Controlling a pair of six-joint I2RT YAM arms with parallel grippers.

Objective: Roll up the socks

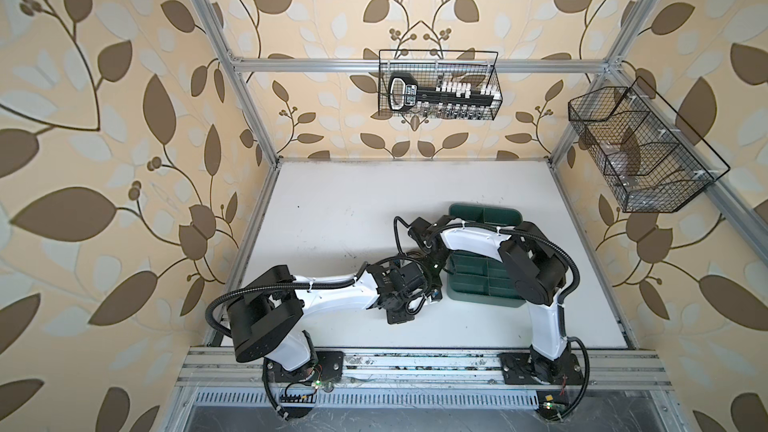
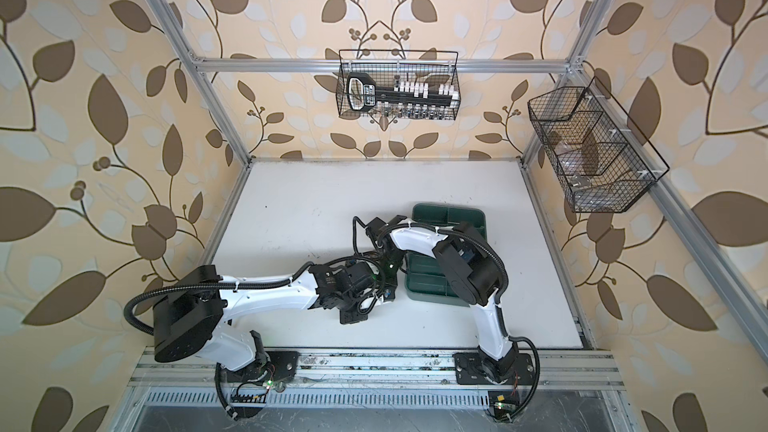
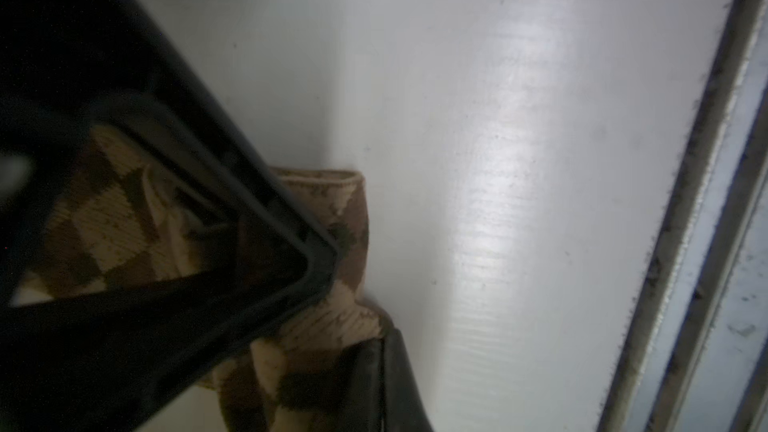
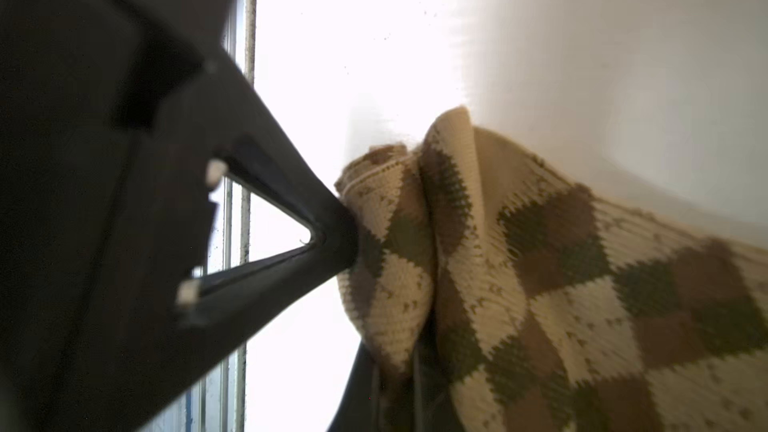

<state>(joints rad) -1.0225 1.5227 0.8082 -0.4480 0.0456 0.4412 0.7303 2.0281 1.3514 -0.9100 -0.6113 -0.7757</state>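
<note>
I see a white worktop [image 1: 332, 209], scuffed and speckled, inside an aluminium frame [image 1: 415, 64] with leaf-patterned wallpaper [image 1: 104, 160] on all sides. A wire basket [image 1: 440, 85] holding a tool set hangs on the back rail, and a second wire basket [image 1: 640, 151] hangs on the right rail. A green divided tray [image 1: 469, 213] sits right of centre.

My left arm [image 1: 332, 297] reaches low across the worktop towards the tray. My right arm [image 1: 469, 243] arches over the tray and bends down to meet it. Both wrists crowd together just left of the tray and hide what lies under them in both top views.

In the wrist views, the left end effector [image 3: 357, 297] is clamped on the tan argyle sock [image 3: 349, 209]. The right end effector [image 4: 365, 305] pinches a bunched fold of the same sock [image 4: 540, 263].
</note>
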